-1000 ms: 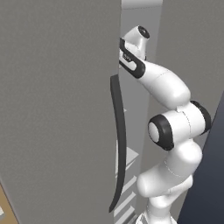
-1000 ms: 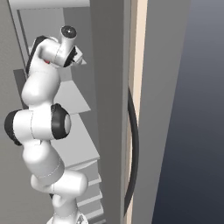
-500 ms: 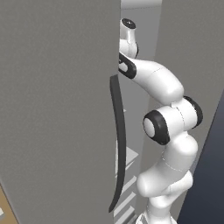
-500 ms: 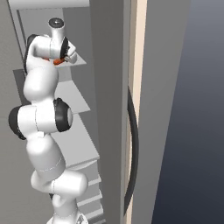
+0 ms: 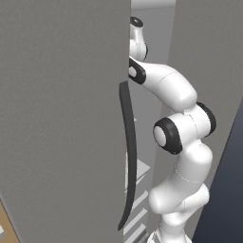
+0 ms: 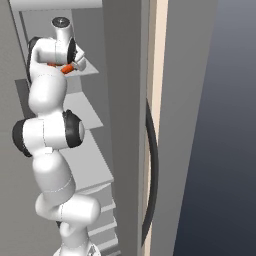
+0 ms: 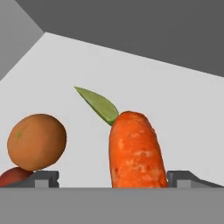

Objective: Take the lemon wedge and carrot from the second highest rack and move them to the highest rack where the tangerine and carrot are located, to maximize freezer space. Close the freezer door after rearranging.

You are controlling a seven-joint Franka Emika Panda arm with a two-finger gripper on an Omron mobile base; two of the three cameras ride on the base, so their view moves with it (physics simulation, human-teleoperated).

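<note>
Scene: a tall matte grey two-door freezer [image 5: 204, 71] was seen with its plain grey freezer door [image 5: 57, 118] swung open, its long dark curved handle [image 5: 129, 156] facing the base; the white arm was reached up to the highest rack [image 6: 90, 67] of pale flat shelving.
Gripper: the gripper [image 7: 112, 180] was seen with its two dark finger tips [image 7: 43, 179] standing wide apart, one on each side of a thick orange carrot with the green lemon wedge just beyond its end; nothing was clamped, and the carrot appeared to be lying on the rack floor between them.
Task things: the carrot was placed on the highest rack, with a round orange tangerine [image 7: 36, 141] near it on one side; a small dark red-orange shape [image 7: 13, 177] was touching the tangerine from below, cut off by the frame edge, possibly the second carrot, though this could not be told. In the right base view an orange carrot [image 6: 67, 69] was seen at the wrist on the top rack.
Count: two carrots at most, one certain; one tangerine; one lemon wedge.
Stage: judged as a release on the top rack, with the door not yet closed.
Risks: the carrot could be dragged or rolled off the rack if a finger tip brushed it on withdrawal; the tangerine could be nudged and set rolling; the door could be struck by the elbow, since the arm stood just beside its edge.
</note>
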